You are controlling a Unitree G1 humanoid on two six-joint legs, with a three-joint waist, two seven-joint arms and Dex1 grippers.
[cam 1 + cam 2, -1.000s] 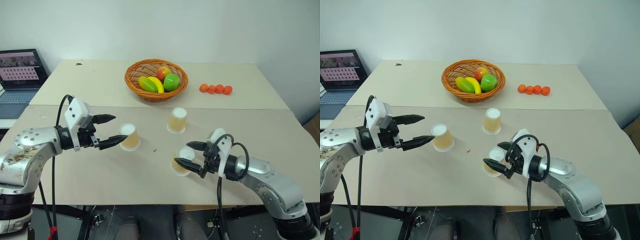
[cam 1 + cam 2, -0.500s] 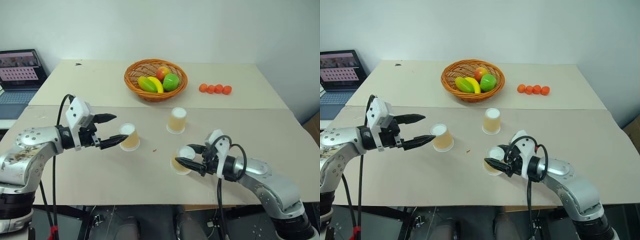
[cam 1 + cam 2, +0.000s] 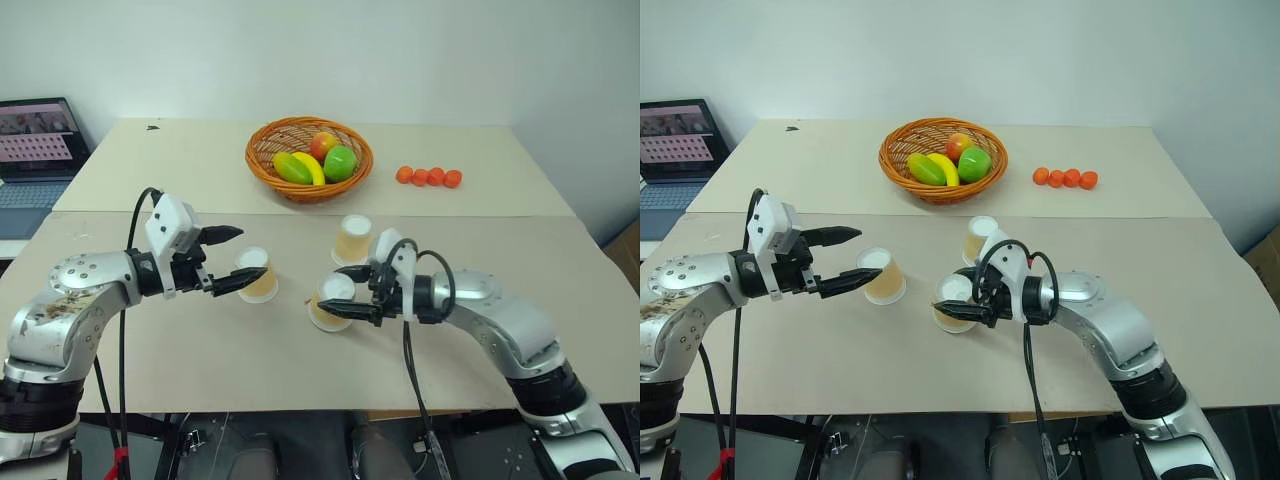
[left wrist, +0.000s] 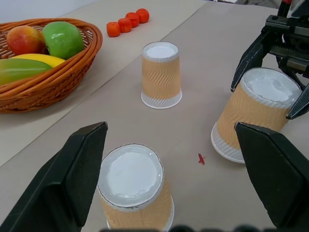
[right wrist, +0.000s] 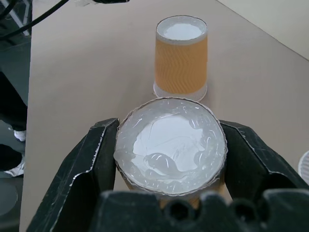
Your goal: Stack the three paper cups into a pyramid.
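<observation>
Three tan paper cups with white bases stand mouth-down on the beige table (image 3: 180, 340). One cup (image 3: 260, 276) sits just ahead of my open left gripper (image 3: 252, 254), between its fingertips (image 4: 79, 169) and untouched. My right gripper (image 3: 334, 293) is shut on a second cup (image 3: 954, 302), which is tilted close above the table; the right wrist view shows its base (image 5: 171, 145) clamped between both fingers. The third cup (image 3: 353, 240) stands upright just behind the held one. No pyramid stands here; the cups are apart.
A wicker basket (image 3: 262, 165) of fruit sits at the back centre. Several small orange balls (image 3: 428, 177) lie in a row to its right. A laptop (image 3: 35, 150) stands at the far left. A tiny red speck (image 4: 201, 158) lies between the near cups.
My right gripper has shut on the near cup and carried it left and a little forward toward the other two, tilting it. The left gripper has stayed open and moved a little to the right.
</observation>
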